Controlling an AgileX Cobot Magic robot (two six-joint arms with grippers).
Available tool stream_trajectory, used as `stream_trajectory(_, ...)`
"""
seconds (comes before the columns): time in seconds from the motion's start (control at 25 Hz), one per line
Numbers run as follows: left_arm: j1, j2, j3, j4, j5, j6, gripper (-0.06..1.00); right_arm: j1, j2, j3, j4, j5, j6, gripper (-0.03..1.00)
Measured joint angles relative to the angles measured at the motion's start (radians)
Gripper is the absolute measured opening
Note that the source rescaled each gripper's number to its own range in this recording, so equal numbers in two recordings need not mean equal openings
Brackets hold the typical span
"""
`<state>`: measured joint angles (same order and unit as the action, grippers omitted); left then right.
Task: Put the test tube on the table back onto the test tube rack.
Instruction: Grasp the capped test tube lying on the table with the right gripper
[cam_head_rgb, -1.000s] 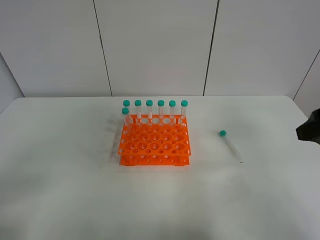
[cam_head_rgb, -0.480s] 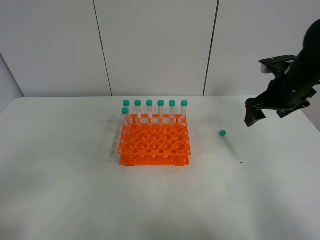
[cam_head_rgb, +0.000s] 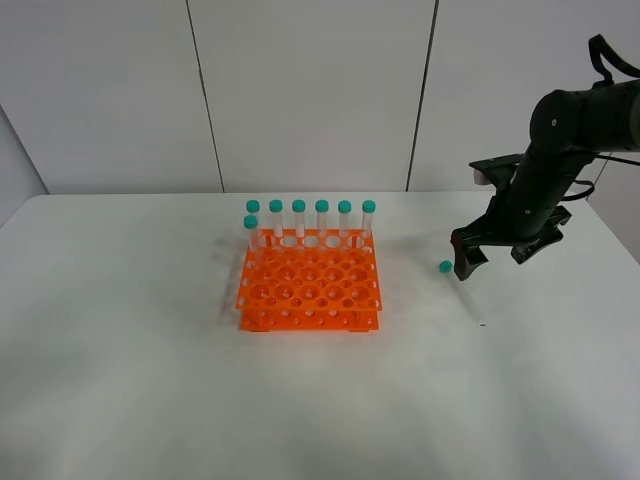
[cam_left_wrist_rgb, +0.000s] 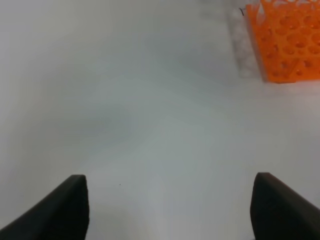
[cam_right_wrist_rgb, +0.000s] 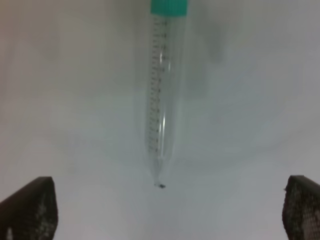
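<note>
Exterior high: seven tubes (cam_head_rgb: 322, 210) in rack (cam_head_rgb: 310, 292)

Exterior high: looks down from far, in front, over the whole table (cam_head_rgb: 120, 380) toward the wall panels (cam_head_rgb: 300, 90). Left wrist: faces down, close over bare table; shares a corner of the test tube rack (cam_left_wrist_rgb: 287, 42) with the high view. Right wrist: points down, very near, at the test tube (cam_right_wrist_rgb: 162, 100), shared likewise.
</note>
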<state>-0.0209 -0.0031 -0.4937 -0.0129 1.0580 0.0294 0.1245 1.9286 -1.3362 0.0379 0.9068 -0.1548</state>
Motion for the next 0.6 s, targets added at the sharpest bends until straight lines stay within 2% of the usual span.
stream_trajectory(0.32,0.000,0.000,0.000,0.000,0.000,0.000,1.00,-0.002,0.055,-0.002,0.074,-0.089,0.002,1.00)
stream_trajectory(0.6,0.000,0.000,0.000,0.000,0.000,0.000,1.00,-0.016,0.089,-0.013,0.077,-0.093,0.016,1.00)
